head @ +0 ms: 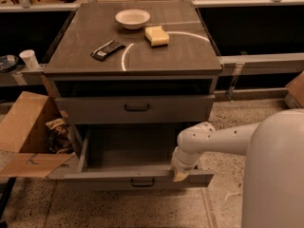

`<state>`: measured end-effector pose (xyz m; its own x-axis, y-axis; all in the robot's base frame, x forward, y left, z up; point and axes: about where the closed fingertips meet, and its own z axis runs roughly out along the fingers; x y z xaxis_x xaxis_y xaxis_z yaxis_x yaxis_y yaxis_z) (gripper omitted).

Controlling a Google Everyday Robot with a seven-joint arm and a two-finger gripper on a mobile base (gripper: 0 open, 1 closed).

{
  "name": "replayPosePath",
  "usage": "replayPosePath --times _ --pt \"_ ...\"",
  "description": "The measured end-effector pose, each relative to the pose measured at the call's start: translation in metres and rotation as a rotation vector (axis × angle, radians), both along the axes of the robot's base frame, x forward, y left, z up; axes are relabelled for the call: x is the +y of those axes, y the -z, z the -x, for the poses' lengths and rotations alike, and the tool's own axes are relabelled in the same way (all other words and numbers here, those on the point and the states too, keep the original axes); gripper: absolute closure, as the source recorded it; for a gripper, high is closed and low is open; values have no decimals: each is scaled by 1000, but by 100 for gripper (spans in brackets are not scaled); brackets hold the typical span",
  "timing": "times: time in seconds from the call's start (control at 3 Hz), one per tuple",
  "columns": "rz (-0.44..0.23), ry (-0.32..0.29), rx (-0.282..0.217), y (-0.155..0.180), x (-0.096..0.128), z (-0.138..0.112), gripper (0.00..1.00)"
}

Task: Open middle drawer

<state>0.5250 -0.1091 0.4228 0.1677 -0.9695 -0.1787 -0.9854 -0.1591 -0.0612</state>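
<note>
The middle drawer [118, 179] is pulled well out of the grey cabinet, and its dark inside is bare. Its flat front panel carries a small black bar handle [142, 182] at the centre. My gripper [180, 174] reaches down from the white arm [213, 139] on the right. It sits on the top edge of the drawer's front panel, right of the handle. The taller-fronted drawer [137, 109] above is closed. The lowest drawer is hidden under the open one.
On the cabinet top [180, 56] lie a white bowl [132, 18], a yellow sponge [156, 35] and a dark snack bar [108, 50]. An open cardboard box [26, 137] stands left of the open drawer. My white body [275, 175] is at the right.
</note>
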Motion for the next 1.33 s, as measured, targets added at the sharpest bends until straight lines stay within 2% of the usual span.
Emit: replayPosePath --times 0.67,1.0,1.33 --pt "0 0 0 0 0 0 11" --pt "-28 -21 -34 -23 -6 -1 0" --pt "-79 -80 -121 -85 -17 0 0"
